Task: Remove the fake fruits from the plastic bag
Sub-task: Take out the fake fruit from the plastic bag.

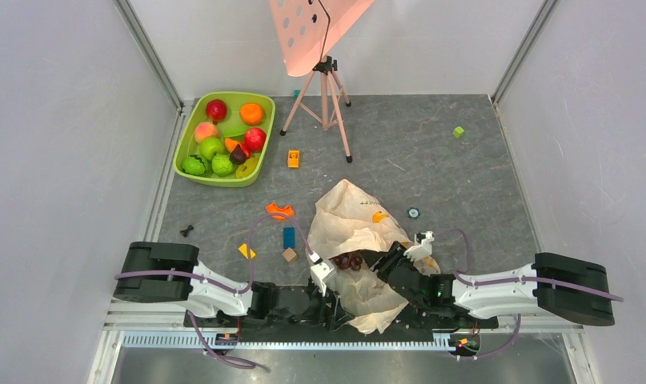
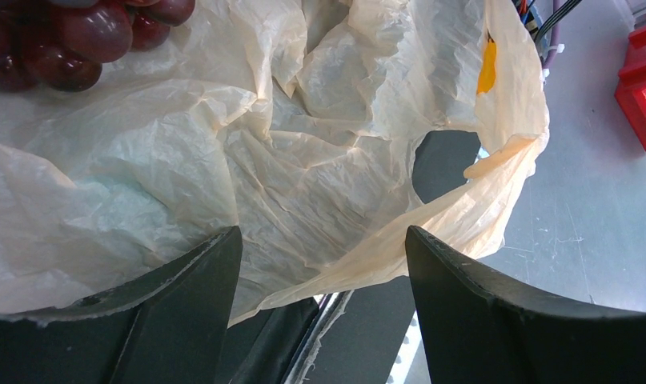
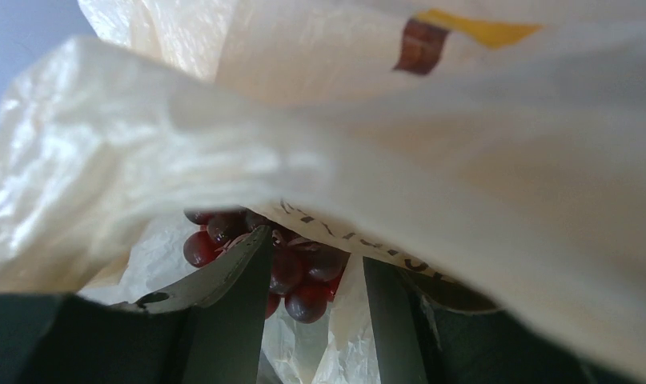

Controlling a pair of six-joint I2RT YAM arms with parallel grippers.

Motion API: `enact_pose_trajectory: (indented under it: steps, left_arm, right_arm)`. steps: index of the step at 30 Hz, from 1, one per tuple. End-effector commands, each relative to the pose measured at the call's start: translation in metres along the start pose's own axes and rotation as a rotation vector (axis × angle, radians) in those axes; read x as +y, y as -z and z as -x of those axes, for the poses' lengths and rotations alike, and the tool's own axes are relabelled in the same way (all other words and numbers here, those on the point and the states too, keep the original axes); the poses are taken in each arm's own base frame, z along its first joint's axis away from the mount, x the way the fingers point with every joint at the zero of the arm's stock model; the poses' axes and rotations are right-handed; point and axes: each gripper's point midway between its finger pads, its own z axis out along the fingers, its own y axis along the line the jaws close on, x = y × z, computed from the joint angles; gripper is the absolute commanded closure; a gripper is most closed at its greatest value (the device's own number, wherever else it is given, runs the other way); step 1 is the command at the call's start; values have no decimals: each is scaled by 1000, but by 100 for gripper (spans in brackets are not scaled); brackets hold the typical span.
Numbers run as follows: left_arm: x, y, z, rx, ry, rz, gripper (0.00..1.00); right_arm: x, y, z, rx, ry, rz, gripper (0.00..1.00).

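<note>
Left gripper (image 2: pixel 321 240): jaws wide, empty, above plastic bag (image 2: pixel 303 160). Right gripper (image 3: pixel 315 248): half-parted, tips under bag fold, grip unclear. Grape bunch (image 1: pixel 349 261): in bag mouth, part-hidden. Other fruits (image 1: pixel 211 148): green tub (image 1: pixel 181 154).

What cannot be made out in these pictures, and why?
Right wrist: whether the right gripper grips the grape bunch; a blurred plastic bag fold overhangs.
Left wrist: most of the grape bunch, cut by the top edge.
Top external: anything else inside, under crumpled bag folds.
</note>
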Motion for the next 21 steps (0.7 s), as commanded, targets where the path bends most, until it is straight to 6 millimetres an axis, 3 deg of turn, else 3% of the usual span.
enact_pose_trajectory:
  steps: [1, 12, 21]
  left_arm:
    - [5, 3, 4, -26, 13, 21, 19]
    - [7, 6, 5, -31, 4, 26, 19]
    - [11, 8, 6, -36, -1, 44, 19]
  right_arm:
    - [4, -4, -2, -9, -39, -47, 51]
    - [13, -7, -4, -8, -136, 21, 62]
    - [21, -9, -2, -3, -184, 76, 65]
